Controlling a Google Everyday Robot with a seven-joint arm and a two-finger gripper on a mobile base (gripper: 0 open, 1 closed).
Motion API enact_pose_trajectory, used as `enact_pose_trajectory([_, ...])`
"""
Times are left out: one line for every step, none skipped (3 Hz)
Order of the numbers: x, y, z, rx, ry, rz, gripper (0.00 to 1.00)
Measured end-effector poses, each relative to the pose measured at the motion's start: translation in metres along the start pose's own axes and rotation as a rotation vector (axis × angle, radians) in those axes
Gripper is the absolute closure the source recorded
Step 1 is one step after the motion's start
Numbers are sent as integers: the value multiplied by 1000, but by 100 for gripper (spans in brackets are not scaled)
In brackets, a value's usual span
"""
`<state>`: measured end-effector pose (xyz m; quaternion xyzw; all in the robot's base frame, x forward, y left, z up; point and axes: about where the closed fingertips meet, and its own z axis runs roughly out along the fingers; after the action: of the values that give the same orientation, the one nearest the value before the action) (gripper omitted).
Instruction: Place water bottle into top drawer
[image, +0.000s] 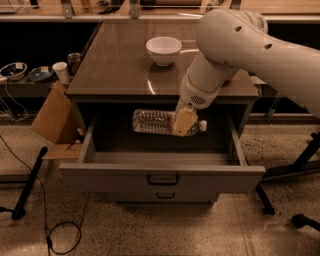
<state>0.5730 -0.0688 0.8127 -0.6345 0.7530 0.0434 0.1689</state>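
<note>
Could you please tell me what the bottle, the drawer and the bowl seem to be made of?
Bottle: clear thin plastic, crinkled, see-through; held by the gripper within the open drawer. Drawer: probably painted metal, flat matte grey panels. Bowl: glossy white, ceramic or plastic.

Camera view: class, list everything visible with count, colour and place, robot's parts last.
top drawer: one, grey, pulled open
water bottle: one, clear, white cap, sideways over the open top drawer
lower drawer front: one, grey, beneath the top drawer
cabinet top: one, brown, above the drawers
bowl: one, white, on the cabinet top
cardboard box: one, brown, left of the cabinet
cup: one, white, low shelf at left
cable: one, black, floor at left
arm: one, white, reaching from the right
pincer: one, yellowish, shut on the water bottle over the drawer
</note>
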Motion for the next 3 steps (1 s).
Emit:
enact_pose_trajectory([5,6,37,-63,22,-6,100])
enact_pose_trajectory([11,14,71,-117,27,2,100])
enact_pose_trajectory([18,24,99,-136,34,9,100])
